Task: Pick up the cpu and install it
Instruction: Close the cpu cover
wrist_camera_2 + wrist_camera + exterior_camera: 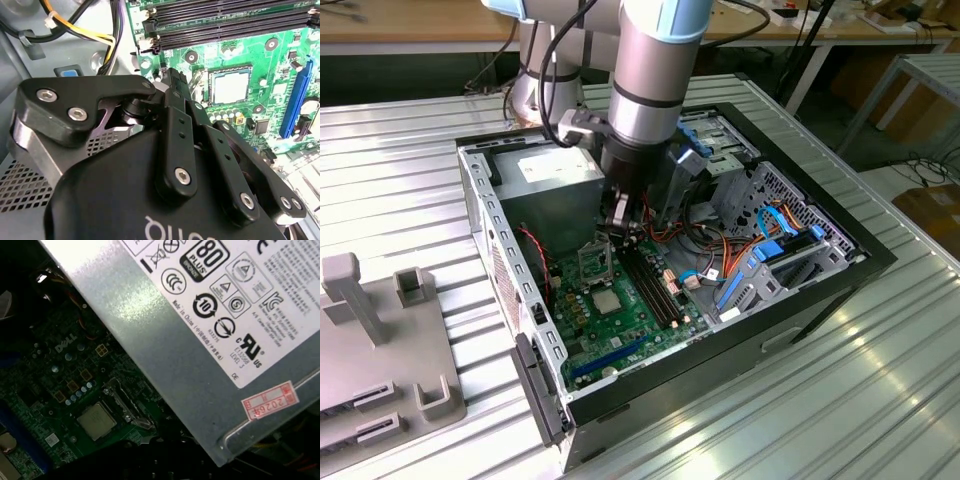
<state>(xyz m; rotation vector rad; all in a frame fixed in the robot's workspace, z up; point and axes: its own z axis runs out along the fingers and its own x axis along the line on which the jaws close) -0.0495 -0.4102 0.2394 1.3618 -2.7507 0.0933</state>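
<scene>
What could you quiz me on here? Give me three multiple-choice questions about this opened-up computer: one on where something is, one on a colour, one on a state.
1. Where does the cpu lie?
A. On the table outside the case
B. On the circuit board inside the case
C. On top of the grey power-supply box

2. What colour is the circuit board?
A. Red
B. White
C. Green

3. How is the cpu's top?
A. Bare and uncovered
B. Under a cooling fan
C. Hidden by cables

Answers:
1. B, the small grey square sits on the board in the exterior view and in both wrist views.
2. C, the board is green in every view.
3. A, its dull grey face shows whole, with nothing over it.
</scene>
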